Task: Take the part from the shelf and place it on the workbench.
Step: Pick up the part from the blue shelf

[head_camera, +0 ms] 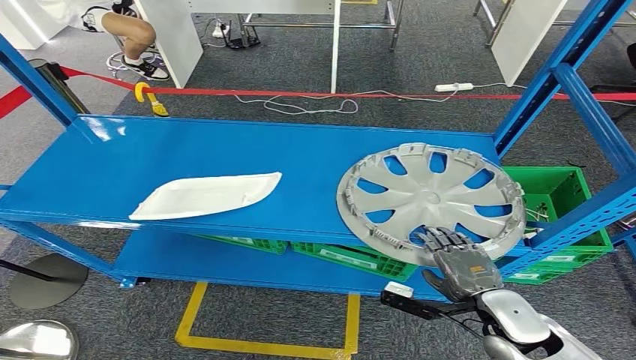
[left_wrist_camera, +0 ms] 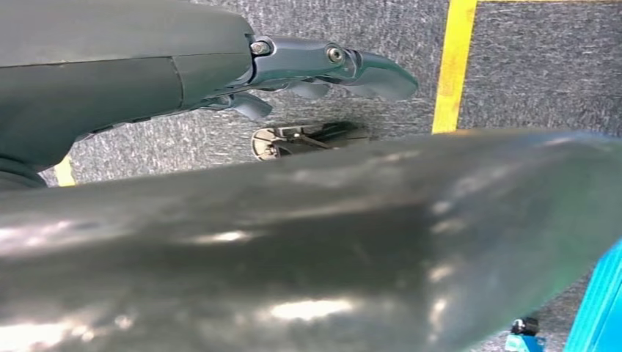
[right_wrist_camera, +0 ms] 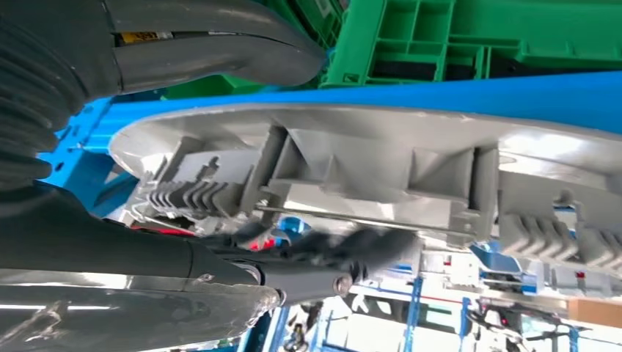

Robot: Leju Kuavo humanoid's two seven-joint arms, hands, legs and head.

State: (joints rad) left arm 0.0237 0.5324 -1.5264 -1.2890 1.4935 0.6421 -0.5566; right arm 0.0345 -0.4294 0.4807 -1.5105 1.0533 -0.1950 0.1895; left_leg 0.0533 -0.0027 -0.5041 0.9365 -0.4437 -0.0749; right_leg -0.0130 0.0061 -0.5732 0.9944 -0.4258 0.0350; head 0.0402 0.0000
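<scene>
Green crates (head_camera: 559, 196) below; red tape (head_camera: 375, 95).

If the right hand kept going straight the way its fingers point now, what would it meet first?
The silver wheel cover on the blue shelf. The right hand is at its near rim, thumb on one side and fingers on the other in the right wrist view; whether they already touch is unclear.

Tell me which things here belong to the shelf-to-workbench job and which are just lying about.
Belongs to the job:
silver wheel cover, on the blue shelf
right hand, fingers over its near rim

Just lying about:
white panel
green crates
red tape
power strip
</scene>
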